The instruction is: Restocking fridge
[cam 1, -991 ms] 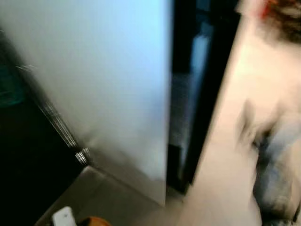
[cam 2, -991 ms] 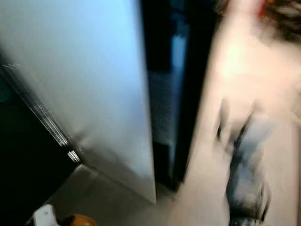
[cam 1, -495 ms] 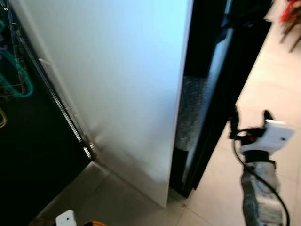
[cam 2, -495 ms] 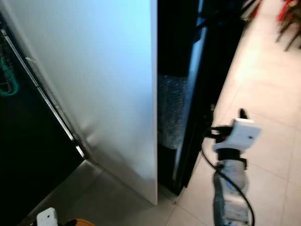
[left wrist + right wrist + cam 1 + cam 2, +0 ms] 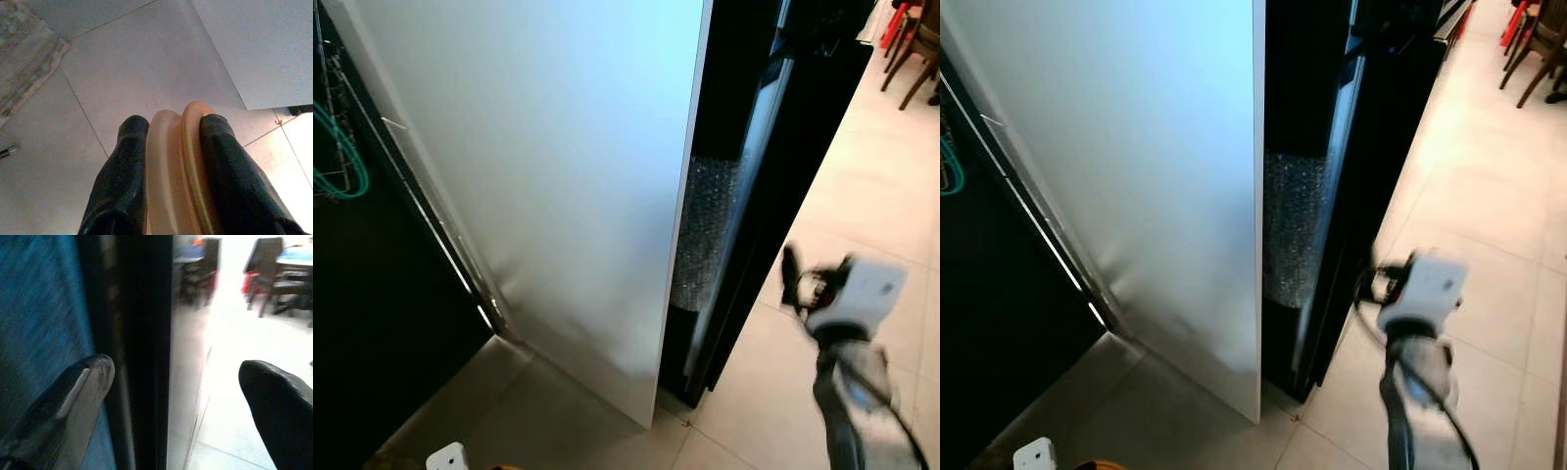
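Right gripper [image 5: 173, 396], fingers spread wide with nothing between them, sits lower right of the head views beside the black fridge door's [image 5: 773, 166] edge. Left gripper [image 5: 168, 171] is clamped on a pale orange ribbed object [image 5: 173, 161] (identity unclear) over floor tiles [image 5: 122, 68]. White fridge panel [image 5: 558, 166] fills the frame's upper left.

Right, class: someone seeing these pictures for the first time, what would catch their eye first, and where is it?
The tall white fridge door dominates the scene, with a dark gap and bubble wrap at its right edge. The right hand, fingers spread open, is raised by the black panel there. The left hand grips a peach-coloured ribbed object above the tiled floor.
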